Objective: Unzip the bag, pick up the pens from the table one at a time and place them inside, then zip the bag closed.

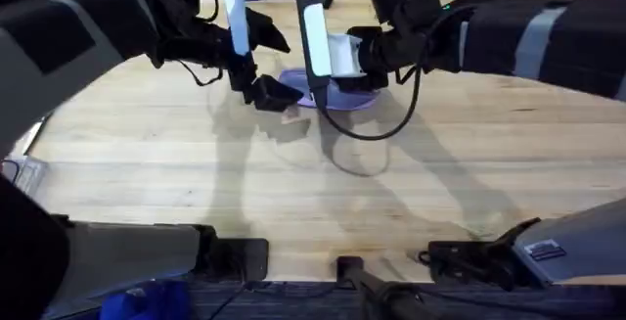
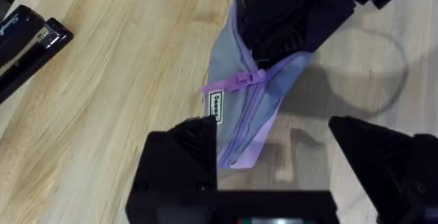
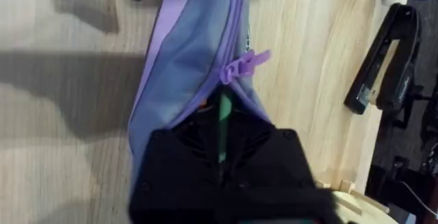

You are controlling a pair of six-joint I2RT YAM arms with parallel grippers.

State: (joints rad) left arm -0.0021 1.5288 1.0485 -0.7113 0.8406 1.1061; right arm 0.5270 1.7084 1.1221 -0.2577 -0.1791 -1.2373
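Both arms meet at the far middle of the table point(image 1: 293, 183), over the bag point(image 2: 239, 107), which lies flat on the wood with its purple zipper pull point(image 3: 245, 63) partway along the edge. The left pincer point(image 2: 274, 155) hangs over one end of the pouch, jaws spread wide and empty. The right pincer point(image 3: 222, 148) sits at the other end, jaws nearly shut, with a green pen point(image 3: 223, 125) in the open mouth. A black stapler point(image 2: 27, 42) lies nearby.
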